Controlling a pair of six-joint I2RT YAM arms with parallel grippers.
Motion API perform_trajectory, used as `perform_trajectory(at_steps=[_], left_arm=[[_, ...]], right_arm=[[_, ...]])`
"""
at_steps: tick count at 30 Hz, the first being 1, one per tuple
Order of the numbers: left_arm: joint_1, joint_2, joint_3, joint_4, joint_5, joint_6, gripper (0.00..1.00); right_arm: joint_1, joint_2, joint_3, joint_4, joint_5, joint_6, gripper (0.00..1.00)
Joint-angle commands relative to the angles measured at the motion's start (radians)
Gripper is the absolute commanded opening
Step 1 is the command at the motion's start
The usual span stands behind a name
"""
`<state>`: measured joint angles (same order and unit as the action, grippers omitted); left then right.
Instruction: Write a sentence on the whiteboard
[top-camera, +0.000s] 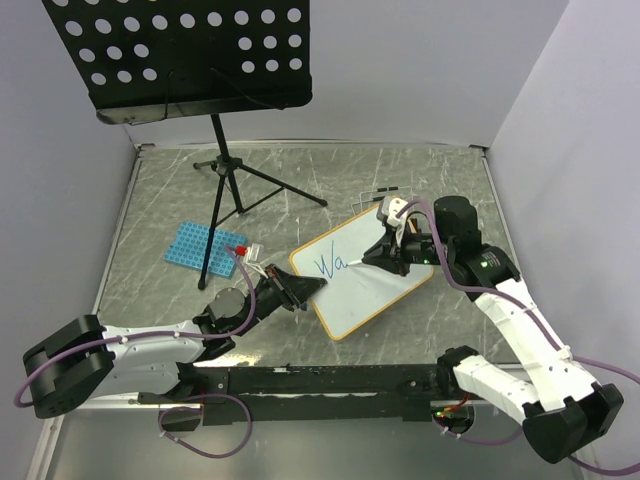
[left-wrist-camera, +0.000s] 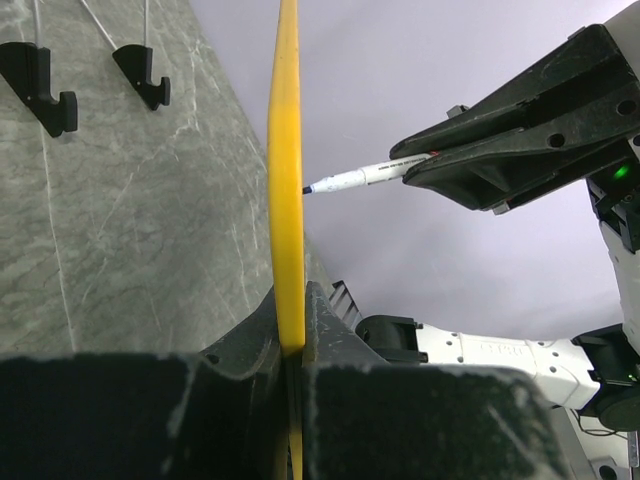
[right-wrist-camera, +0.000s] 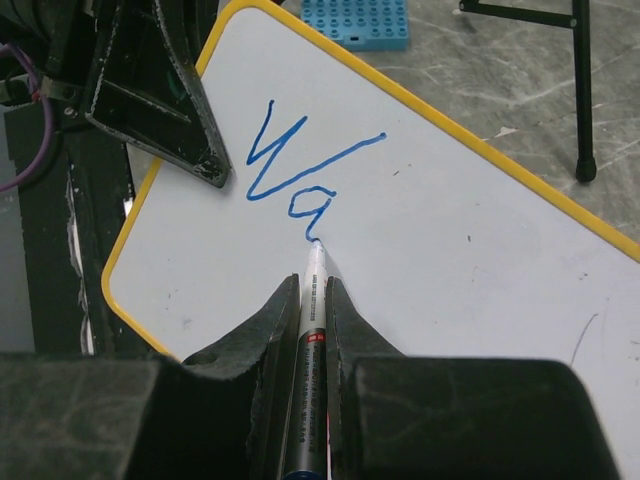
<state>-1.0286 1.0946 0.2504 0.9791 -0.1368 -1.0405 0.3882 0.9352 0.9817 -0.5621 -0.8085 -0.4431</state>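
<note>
Grey marbled table (top-camera: 430, 180), a black music stand (top-camera: 180, 60) over its rear left corner. Mid-table and set askew, the whiteboard (top-camera: 375, 295), tabletop showing beyond its far and right edges, a blue rack (top-camera: 200, 245) near its left (holes too small to read). Left gripper (top-camera: 312, 286) clamped on the board's left edge; right gripper (top-camera: 378, 256) clenched around a marker (right-wrist-camera: 313, 285), tip touching the white face. Of the sentence (right-wrist-camera: 310, 170), only a blue "Wa".
</note>
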Motion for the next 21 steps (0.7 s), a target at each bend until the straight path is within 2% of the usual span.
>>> perform_trajectory(at_steps=[1, 10, 21], left_arm=[[-0.001, -0.026, 0.021, 0.204, 0.020, -0.019, 0.01], [-0.001, -0.004, 0.010, 0.224, 0.020, -0.026, 0.01], [-0.001, -0.006, 0.010, 0.219, 0.037, -0.023, 0.01]], right_arm=[[-0.015, 0.019, 0.070, 0.013, 0.031, -0.016, 0.00], [-0.034, 0.019, 0.136, -0.007, -0.024, -0.009, 0.00], [-0.078, -0.021, 0.075, 0.041, -0.069, 0.020, 0.00]])
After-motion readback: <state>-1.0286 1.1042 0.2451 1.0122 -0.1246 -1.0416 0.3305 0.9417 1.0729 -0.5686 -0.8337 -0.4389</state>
